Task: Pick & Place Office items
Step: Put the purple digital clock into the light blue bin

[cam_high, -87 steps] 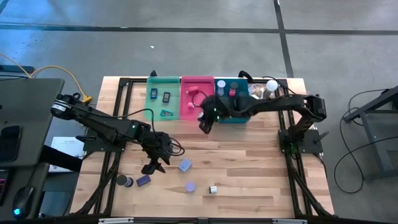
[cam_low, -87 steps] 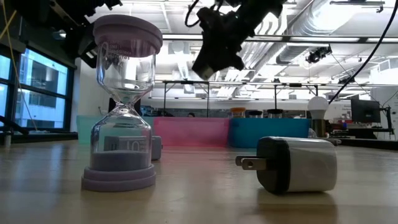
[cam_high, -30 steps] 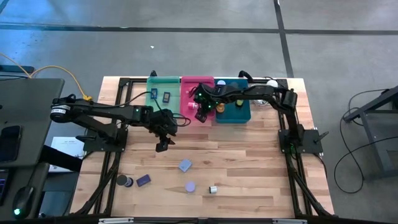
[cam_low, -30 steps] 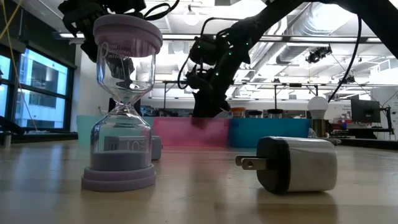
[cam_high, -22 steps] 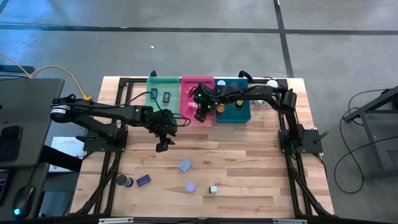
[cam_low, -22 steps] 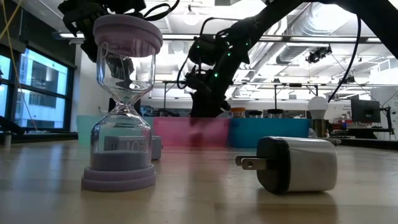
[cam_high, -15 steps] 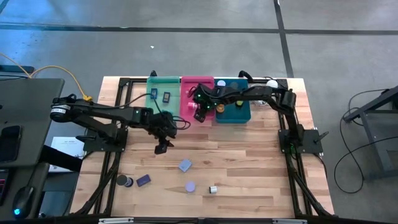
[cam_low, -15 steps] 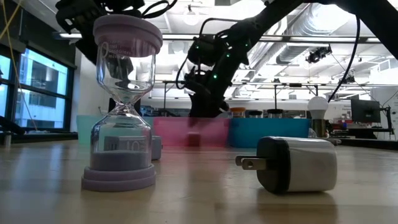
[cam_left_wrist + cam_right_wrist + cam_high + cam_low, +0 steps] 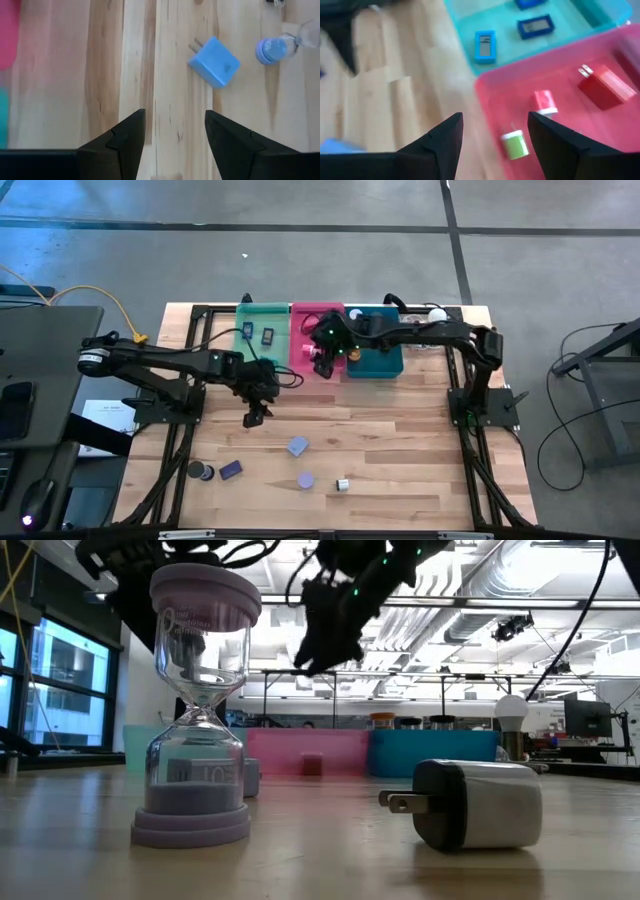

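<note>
Blue plug adapter (image 9: 214, 61): boxy, smooth plastic, two prongs, on wood-grain desk (image 9: 105, 75). Left gripper (image 9: 175, 135) and right gripper (image 9: 495, 140): jaws released, empty.

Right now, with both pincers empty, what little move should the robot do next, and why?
Probably the left pincer should travel toward the blue plug block on the table and come down over it. Its fingers stand open with nothing between them, and that block lies loose on the wood. The right pincer hangs open and empty above the pink bin.
</note>
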You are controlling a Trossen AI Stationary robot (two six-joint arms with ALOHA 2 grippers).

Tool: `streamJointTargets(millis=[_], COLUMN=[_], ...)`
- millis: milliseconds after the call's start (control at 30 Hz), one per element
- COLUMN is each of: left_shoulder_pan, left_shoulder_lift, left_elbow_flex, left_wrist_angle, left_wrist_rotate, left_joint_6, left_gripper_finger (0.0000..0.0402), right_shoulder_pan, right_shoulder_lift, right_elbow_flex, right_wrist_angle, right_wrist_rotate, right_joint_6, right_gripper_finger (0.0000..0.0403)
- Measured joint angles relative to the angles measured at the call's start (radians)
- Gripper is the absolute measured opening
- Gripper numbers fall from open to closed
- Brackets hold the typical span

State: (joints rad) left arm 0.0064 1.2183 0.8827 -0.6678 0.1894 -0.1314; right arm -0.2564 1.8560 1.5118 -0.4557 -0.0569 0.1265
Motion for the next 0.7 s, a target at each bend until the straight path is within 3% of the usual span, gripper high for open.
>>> streamJointTargets(millis=[167, 433, 633, 700], left_shoulder_pan=[0.007, -0.039, -0.172, -0.233], left_shoulder_lift=[-0.039, -0.063, -0.064, -0.064], left_elbow_flex=[0.056, 0.067, 0.073, 0.079], left_wrist_angle=[-0.146, -0.179, -0.198, -0.196], left_wrist_rotate=[0.065, 0.224, 0.22, 0.162], left_joint_6=[-0.077, -0.252, -0.32, -0.35], left_gripper_finger=[0.0199, 0.0199, 0.0199, 0.0199], right_shoulder_pan=[0.058, 0.155, 0.224, 0.24], right_shoulder_lift=[-0.043, -0.047, -0.047, -0.047], right_elbow_flex=[-0.001, -0.001, -0.001, -0.001], right_wrist_angle=[-0.054, -0.081, -0.08, -0.08], right_wrist_rotate=[0.005, 0.035, 0.108, 0.109], right_joint_6=[0.0, 0.031, 0.038, 0.056], right_gripper_finger=[0.0213, 0.0213, 0.0213, 0.0213])
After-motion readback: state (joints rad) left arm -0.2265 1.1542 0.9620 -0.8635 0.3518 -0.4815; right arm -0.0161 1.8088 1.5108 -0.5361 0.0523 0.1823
